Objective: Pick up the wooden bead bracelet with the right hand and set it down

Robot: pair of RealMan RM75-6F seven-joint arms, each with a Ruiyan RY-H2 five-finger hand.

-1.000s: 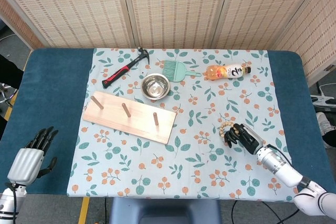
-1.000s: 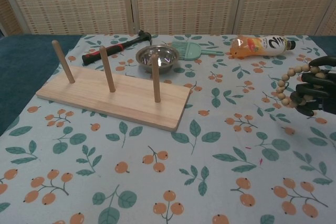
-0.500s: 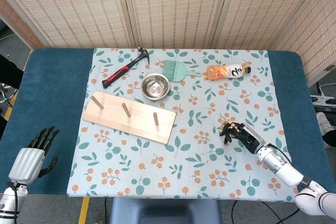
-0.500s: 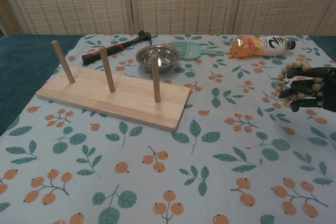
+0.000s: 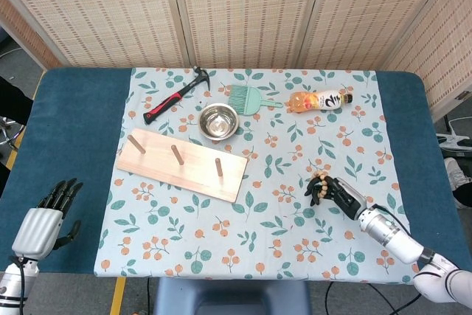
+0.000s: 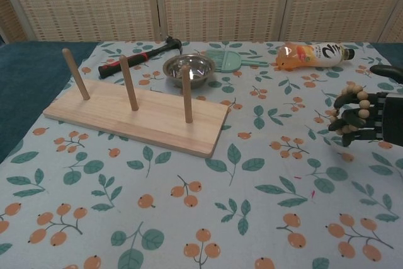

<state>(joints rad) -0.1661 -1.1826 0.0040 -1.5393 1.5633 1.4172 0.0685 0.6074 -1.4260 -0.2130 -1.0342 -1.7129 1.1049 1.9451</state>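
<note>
The wooden bead bracelet is bunched around the black fingers of my right hand, which grips it low over the floral cloth at the right side of the table. The beads lie draped over the fingers; whether they touch the cloth I cannot tell. My left hand hovers over the table's front left corner, fingers spread, holding nothing; the chest view does not show it.
A wooden board with three upright pegs lies left of centre. Behind it are a steel bowl, a hammer, a green brush and an orange bottle.
My right hand has lowered and shifted slightly toward the table's front and left with the bracelet. The hanging loop of beads has collapsed into a bunch over the fingers. The left hand stayed put.
</note>
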